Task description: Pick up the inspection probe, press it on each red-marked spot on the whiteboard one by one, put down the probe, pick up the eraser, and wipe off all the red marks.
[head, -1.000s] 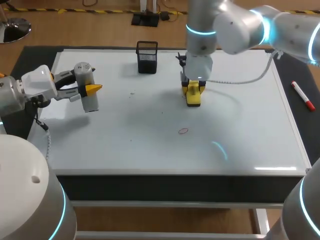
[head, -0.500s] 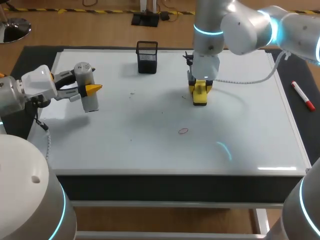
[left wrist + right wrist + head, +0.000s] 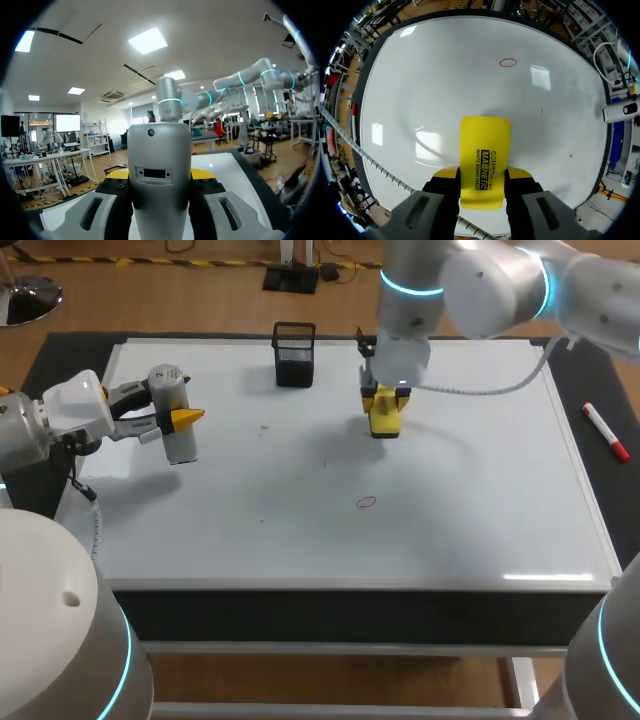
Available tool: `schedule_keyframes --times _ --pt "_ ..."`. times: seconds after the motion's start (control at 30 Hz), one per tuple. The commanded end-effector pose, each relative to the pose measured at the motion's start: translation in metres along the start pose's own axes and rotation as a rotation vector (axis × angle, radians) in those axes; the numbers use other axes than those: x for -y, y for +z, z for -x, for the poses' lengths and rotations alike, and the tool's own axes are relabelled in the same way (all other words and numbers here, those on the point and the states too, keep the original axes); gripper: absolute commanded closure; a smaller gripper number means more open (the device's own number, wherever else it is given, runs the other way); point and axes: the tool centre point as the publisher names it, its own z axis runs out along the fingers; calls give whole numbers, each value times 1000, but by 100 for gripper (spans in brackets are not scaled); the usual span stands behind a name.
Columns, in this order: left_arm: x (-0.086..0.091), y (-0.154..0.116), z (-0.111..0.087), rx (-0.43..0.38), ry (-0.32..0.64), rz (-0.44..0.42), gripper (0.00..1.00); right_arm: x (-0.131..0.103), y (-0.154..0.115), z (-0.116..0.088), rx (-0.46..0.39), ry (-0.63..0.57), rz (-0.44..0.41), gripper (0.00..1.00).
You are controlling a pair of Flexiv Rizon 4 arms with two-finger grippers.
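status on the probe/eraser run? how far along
Not done yet: the eraser is picked up, but one red ring shows on the whiteboard. Whether the pressing was done I cannot tell. In hand: the right gripper is shut on the eraser over the whiteboard's far middle; the left gripper is shut on the probe, not yet put down. Left: wipe that ring, nearer the front edge.

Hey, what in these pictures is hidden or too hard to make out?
Underside of the eraser: head and right wrist views, faces away; it is held clear of the whiteboard.
One end of the probe: left wrist view, cut off by the edge.
Inside of the black holder: head view, too dark.
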Motion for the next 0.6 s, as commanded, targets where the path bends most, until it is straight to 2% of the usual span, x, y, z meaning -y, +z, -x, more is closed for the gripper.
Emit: schedule_keyframes --times 0.03,0.2,0.6 --pt "0 0 0 2 2 -4 100 -3 5 14 -15 -16 9 100" --pt "0 0 0 2 2 -4 100 -6 19 28 -17 -28 29 100" --pt "0 0 0 2 2 -4 100 -1 38 34 -9 -50 51 100"
